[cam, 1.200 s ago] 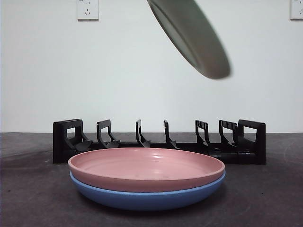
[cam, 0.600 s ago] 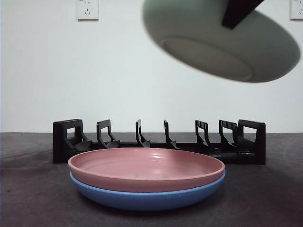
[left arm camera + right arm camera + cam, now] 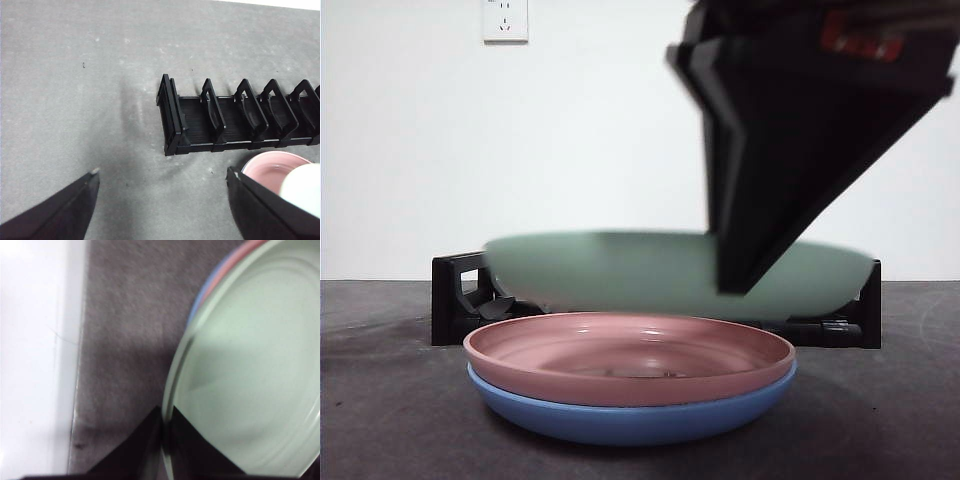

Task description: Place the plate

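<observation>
Lowered green plate hovers above pink plate, right pincer clamping its rim.

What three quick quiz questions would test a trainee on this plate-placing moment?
1. Which gripper grips the green plate?
2. True or false: the pink plate lies on the blue plate.
3. The black rack holds: A) no plates, B) two plates?

Key: 1. The right gripper, clamped on its rim; the left gripper is open and holds nothing. 2. True. 3. A.
</observation>
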{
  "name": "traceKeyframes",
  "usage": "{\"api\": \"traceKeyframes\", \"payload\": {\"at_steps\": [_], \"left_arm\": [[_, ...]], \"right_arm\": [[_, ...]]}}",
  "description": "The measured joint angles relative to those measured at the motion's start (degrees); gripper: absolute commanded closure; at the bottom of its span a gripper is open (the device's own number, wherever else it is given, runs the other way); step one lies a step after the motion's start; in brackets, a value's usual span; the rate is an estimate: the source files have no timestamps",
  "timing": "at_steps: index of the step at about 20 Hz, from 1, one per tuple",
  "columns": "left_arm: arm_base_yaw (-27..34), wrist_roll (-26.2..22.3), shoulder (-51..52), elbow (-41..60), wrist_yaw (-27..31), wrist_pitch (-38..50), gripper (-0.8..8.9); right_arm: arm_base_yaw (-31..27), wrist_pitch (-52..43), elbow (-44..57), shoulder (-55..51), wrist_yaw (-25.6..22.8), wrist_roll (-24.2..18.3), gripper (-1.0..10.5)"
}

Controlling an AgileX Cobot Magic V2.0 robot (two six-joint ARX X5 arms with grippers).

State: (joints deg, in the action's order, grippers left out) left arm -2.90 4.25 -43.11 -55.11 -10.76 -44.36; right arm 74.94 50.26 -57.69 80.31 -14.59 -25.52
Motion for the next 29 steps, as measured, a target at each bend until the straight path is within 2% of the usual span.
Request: {"api": "traceKeyframes", "payload": {"at_steps": [6, 11, 19, 21, 25, 27, 29], "left_arm": [[0.0, 0.0, 0.0, 0.0, 0.0, 0.0, 4.07], [0.0, 0.0, 0.0, 0.0, 0.0, 0.0, 4.07], [0.0, 0.0, 0.0, 0.0, 0.0, 0.0, 4.07], [0.0, 0.0, 0.0, 0.0, 0.0, 0.0, 4.07], [0.0, 0.0, -0.1, 0.0, 0.0, 0.0, 4.07], [0.0, 0.0, -0.5, 0.0, 0.0, 0.0, 4.07], [0.0, 0.1, -1.0, 0.0, 0.0, 0.0, 4.07]], "right_arm": [[-0.7, -6.5, -0.5, 5.6, 1.5, -4.7, 9.3], [-2.6, -7.1, -0.5, 6.6, 1.4, -5.7, 9.3], [-3.5, -5.0, -0.8, 6.6, 1.0, -5.8, 7.6], [-3.5, -2.4, -2.4, 6.6, 1.1, -4.6, 6.7], [-3.5, 0.5, -8.3, 5.6, 3.3, 1.6, 6.7], [-4.6, -2.8, -8.8, 1.7, 4.2, 3.7, 6.7], [-8.6, -7.9, -8.8, -3.9, 4.9, 5.7, 6.7]]}}
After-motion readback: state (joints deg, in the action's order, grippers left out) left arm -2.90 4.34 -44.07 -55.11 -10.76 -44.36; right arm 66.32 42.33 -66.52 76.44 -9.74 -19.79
